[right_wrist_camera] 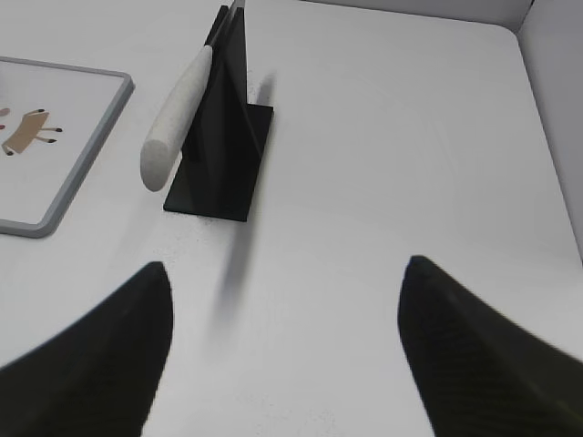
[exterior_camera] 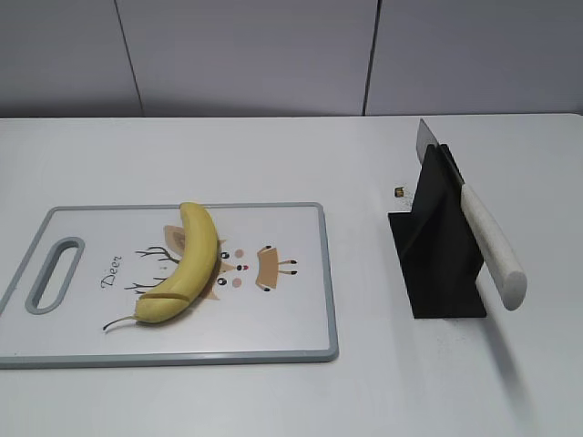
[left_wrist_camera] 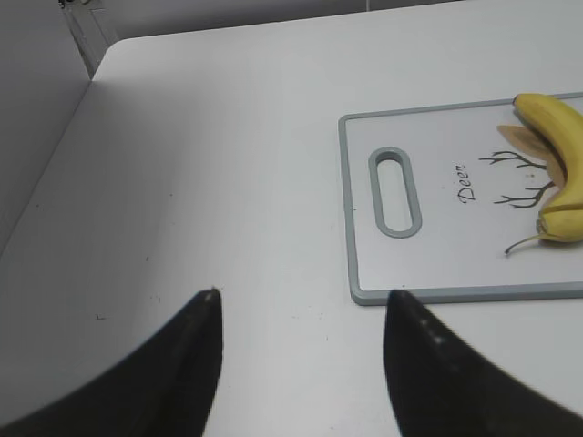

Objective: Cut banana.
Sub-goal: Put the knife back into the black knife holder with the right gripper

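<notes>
Your white table (exterior_camera: 364, 155) holds a board (exterior_camera: 273, 341) with the banana (exterior_camera: 187, 264); the knife (exterior_camera: 487, 241) sits in its stand (exterior_camera: 437, 264); both grippers, left (left_wrist_camera: 301, 314) and right (right_wrist_camera: 287, 291), are spread wide, holding nothing

Bright, even light, soft shadows beside the knife stand (exterior_camera: 435, 244), frames sharp, no glare.

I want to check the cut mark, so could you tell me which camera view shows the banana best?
The exterior view: the whole banana lies on the cutting board, slit near its stem. The left wrist view shows it partly cropped; the right wrist view misses it.
</notes>
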